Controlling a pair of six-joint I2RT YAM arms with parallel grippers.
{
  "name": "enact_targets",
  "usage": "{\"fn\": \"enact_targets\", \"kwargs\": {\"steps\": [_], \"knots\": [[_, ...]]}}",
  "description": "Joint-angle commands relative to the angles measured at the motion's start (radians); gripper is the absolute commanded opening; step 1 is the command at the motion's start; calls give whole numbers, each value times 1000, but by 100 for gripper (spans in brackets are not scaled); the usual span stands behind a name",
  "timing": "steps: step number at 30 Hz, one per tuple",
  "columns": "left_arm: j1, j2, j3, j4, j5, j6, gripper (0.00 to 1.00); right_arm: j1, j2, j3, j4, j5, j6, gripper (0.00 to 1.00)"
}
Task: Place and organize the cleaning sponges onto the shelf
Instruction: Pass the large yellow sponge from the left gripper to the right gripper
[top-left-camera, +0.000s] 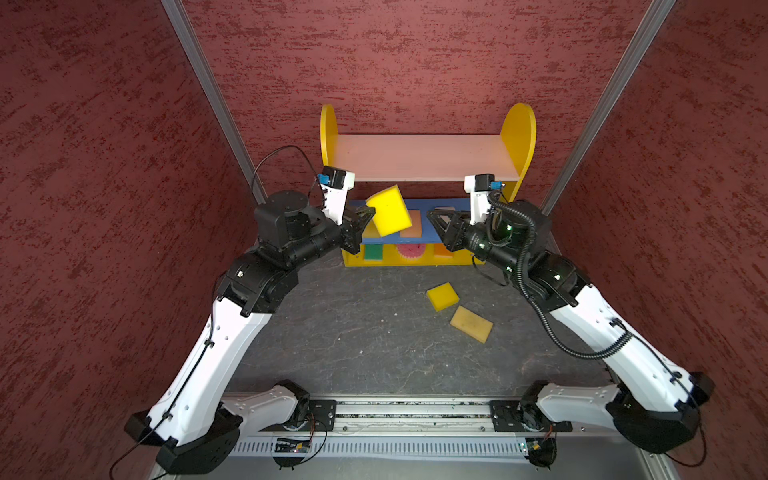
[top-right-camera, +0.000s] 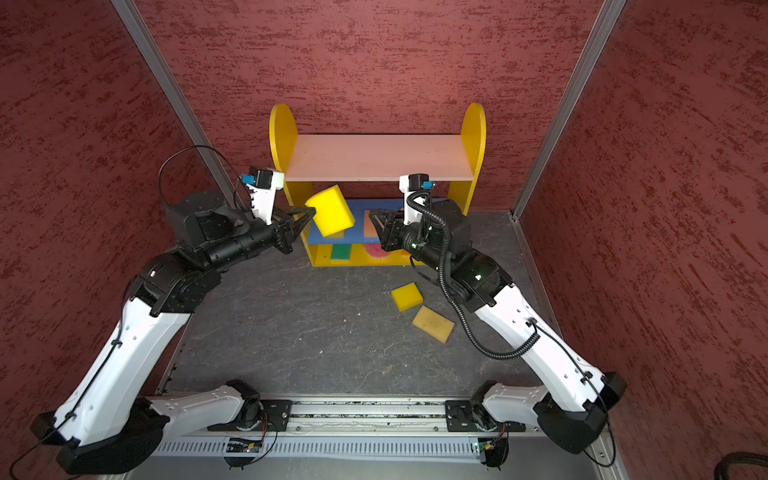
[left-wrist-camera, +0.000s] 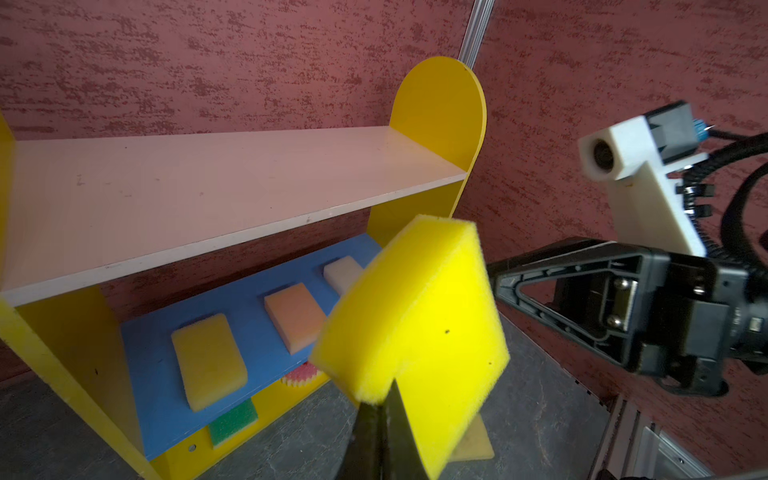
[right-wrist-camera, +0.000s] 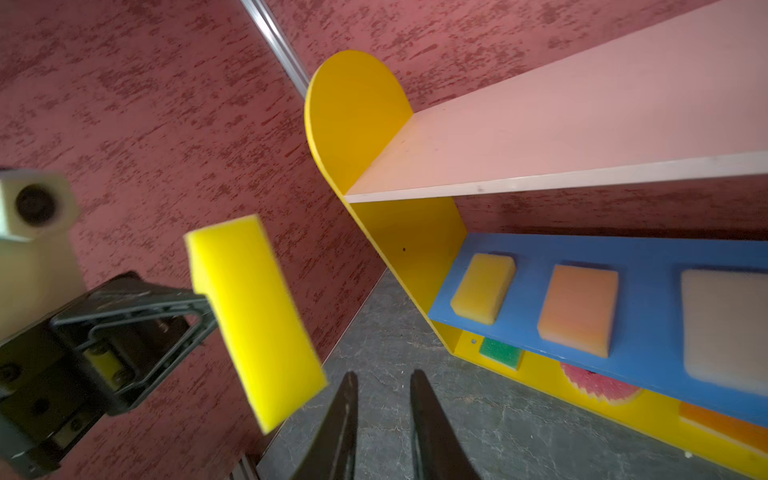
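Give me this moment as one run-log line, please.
left gripper: shut on yellow sponge before shelf | right gripper: open, empty | top board: bare | table: second yellow sponge, tan sponge

Three walls close in the workspace: a back wall (top-left-camera: 415, 54), a left wall (top-left-camera: 83, 166) and a right wall (top-left-camera: 706, 166). All are dark red with a rough, streaked texture. The back wall looks palest and pinker towards its top. Two aluminium posts (top-left-camera: 208, 91) (top-left-camera: 611, 91) rise slanting at the back corners. The counter (top-left-camera: 353, 332) is dark grey, stone-patterned and threaded with pale crack-like veins. A metal rail (top-left-camera: 415, 415) and a slotted grey cable duct (top-left-camera: 395, 449) run along its near edge.
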Motion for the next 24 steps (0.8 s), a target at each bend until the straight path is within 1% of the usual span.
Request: {"fn": "enact_targets", "kwargs": {"steps": [1, 4, 6, 16, 20, 23, 24], "knots": [[-3, 57, 61, -60, -11, 66, 0, 56, 23, 66, -21, 59, -111, 30], [-6, 76, 85, -66, 3, 61, 0, 87, 35, 96, -22, 83, -148, 41], [-6, 73, 82, -60, 16, 55, 0, 92, 30, 92, -4, 94, -154, 46], [-6, 25, 43, -58, 62, 27, 0, 95, 59, 79, 16, 135, -194, 56], [-6, 16, 20, -50, 66, 21, 0, 95, 71, 78, 32, 99, -183, 57], [-5, 15, 19, -47, 84, 13, 0, 95, 82, 80, 47, 54, -151, 54], [-6, 15, 16, -42, 87, 9, 0, 95, 85, 75, 60, 37, -139, 51]]}}
